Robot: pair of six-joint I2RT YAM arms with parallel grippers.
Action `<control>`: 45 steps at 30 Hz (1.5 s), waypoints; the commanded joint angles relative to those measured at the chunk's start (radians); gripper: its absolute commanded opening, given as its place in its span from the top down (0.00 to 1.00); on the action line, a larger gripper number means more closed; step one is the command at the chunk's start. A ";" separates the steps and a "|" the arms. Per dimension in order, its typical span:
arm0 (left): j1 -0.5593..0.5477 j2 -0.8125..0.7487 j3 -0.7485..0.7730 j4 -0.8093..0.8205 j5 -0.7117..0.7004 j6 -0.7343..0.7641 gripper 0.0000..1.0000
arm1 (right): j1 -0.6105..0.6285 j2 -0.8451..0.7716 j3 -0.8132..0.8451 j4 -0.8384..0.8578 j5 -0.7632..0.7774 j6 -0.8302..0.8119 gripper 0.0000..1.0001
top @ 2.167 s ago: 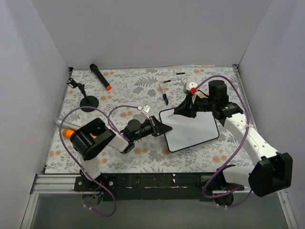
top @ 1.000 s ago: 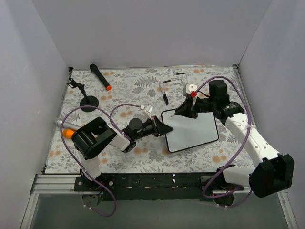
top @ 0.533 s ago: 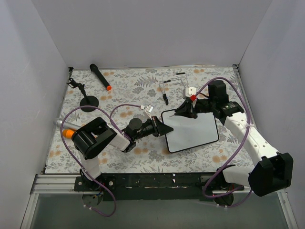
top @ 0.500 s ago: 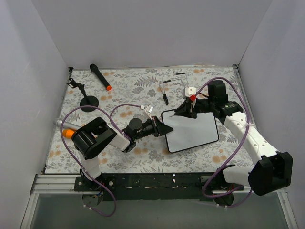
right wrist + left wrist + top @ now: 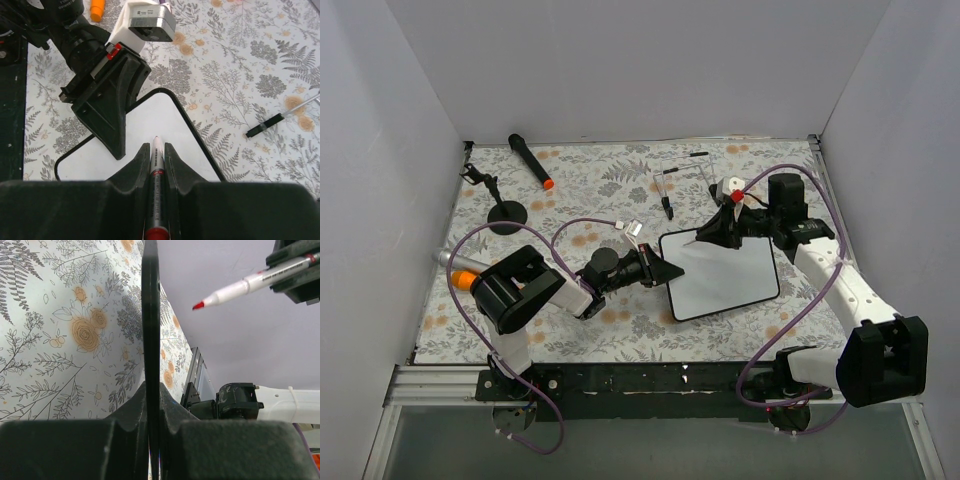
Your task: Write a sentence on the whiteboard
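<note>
The whiteboard point(image 5: 725, 275) lies on the floral mat, its white face blank; no red sentence shows on it. My left gripper point(image 5: 665, 271) is shut on its left edge, which shows as a black bar point(image 5: 150, 315) between the left gripper's fingertips point(image 5: 151, 390). My right gripper point(image 5: 720, 228) is shut on a red-tipped marker point(image 5: 156, 160), which points at the board's far left corner point(image 5: 150, 117). In the left wrist view the marker point(image 5: 250, 284) hangs clear of the board, not touching it. The right gripper point(image 5: 156, 147) is above the board.
A black microphone with an orange tip point(image 5: 531, 161) and a small black stand point(image 5: 506, 213) lie at the far left. A thin wire frame point(image 5: 680, 170) with black feet lies beyond the board. An orange object point(image 5: 465, 279) sits by the left arm.
My right gripper has drawn back to the right with the marker, so the tip is now farther from the board's left edge. The left gripper and the board have not moved.
</note>
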 commanded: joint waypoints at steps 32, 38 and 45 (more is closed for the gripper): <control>-0.001 -0.006 0.022 0.151 0.040 -0.013 1.00 | 0.003 0.060 -0.073 0.254 0.029 0.237 0.99; -0.001 -0.002 0.022 0.153 0.038 -0.012 1.00 | 0.003 0.054 -0.088 0.237 0.023 0.217 0.99; -0.001 0.002 0.022 0.153 0.034 -0.012 1.00 | 0.005 0.039 -0.108 0.194 0.016 0.184 0.99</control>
